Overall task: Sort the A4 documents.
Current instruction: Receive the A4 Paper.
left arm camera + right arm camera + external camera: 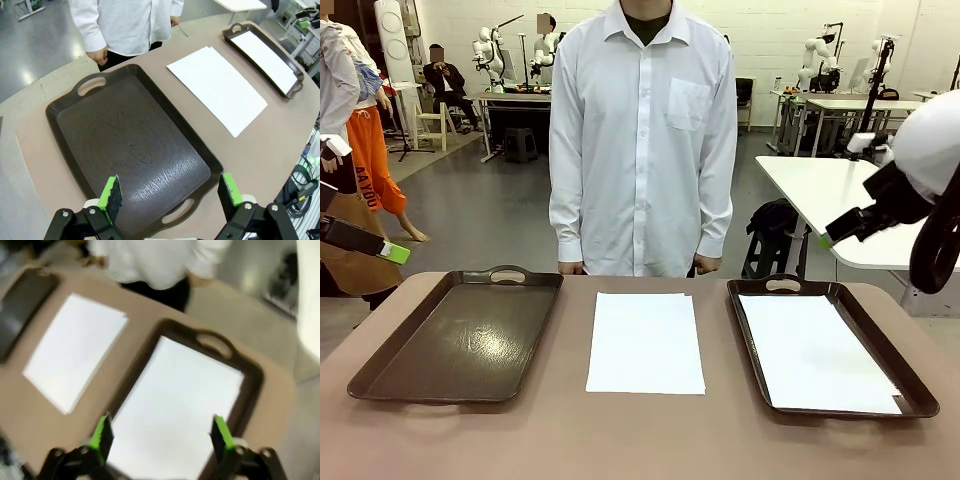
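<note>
The A4 documents (pixel 645 343) lie flat in the middle of the tabletop (pixel 640 440), between two trays and off to the side of both claws. More than one sheet (pixel 815 355) rests in the right tray (pixel 918 400). The left gripper (pixel 170 192) hangs above the near end of the left tray (pixel 135 140), fingers spread wide and holding nothing. The right gripper (pixel 160 432), also spread and holding nothing, hangs over those sheets. The papers' long sides run from the robot's edge toward the edge where the person (pixel 642 130) stands.

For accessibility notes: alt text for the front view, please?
Plain white A4 sheets lie on a brown table between two dark brown handled trays: the left tray empty, the right tray holding white paper. A person in a white shirt stands opposite; the black, green-padded left gripper and right gripper hover at either side.
</note>
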{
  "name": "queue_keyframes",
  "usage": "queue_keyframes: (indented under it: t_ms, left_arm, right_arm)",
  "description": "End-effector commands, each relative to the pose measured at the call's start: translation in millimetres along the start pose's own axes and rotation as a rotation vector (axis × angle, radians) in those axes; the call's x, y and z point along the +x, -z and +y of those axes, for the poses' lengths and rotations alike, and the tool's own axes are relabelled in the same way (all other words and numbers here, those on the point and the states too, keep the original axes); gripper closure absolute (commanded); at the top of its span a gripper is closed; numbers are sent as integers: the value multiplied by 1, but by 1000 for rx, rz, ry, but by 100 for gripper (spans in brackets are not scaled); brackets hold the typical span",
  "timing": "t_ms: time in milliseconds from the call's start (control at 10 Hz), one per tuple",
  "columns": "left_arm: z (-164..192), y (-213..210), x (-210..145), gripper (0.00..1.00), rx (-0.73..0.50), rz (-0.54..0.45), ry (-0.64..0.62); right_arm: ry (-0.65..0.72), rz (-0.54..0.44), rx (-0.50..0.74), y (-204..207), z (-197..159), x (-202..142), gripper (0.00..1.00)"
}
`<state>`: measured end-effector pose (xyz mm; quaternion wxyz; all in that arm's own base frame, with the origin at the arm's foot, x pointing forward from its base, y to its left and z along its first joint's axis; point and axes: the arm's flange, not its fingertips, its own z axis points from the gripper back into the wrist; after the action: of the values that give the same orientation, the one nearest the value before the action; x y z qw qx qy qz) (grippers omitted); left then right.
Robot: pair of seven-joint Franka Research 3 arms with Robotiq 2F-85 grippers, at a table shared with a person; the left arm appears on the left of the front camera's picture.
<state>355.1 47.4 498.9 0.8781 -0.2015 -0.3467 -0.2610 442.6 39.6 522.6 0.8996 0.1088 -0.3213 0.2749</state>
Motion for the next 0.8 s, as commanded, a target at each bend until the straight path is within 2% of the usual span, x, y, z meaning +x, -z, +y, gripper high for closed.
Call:
queue_keyframes:
  t_ms: [0, 200, 400, 600, 700]
  left_arm:
    - [2, 1, -2, 0, -19, -12, 11]
    - [2, 1, -2, 0, -19, -12, 11]
    - [2, 1, -2, 0, -19, -12, 11]
    - [2, 1, -2, 0, -19, -12, 11]
    - [2, 1, -2, 0, -19, -12, 11]
  right_arm:
    - [-134, -74, 213, -11, -6, -29, 0]
    - [-203, -103, 311, -30, -6, -46, 0]
    - [-147, -22, 316, -31, -10, -51, 0]
    - [-160, 64, 368, -32, -8, -54, 0]
    - [-178, 64, 377, -36, -6, -56, 0]
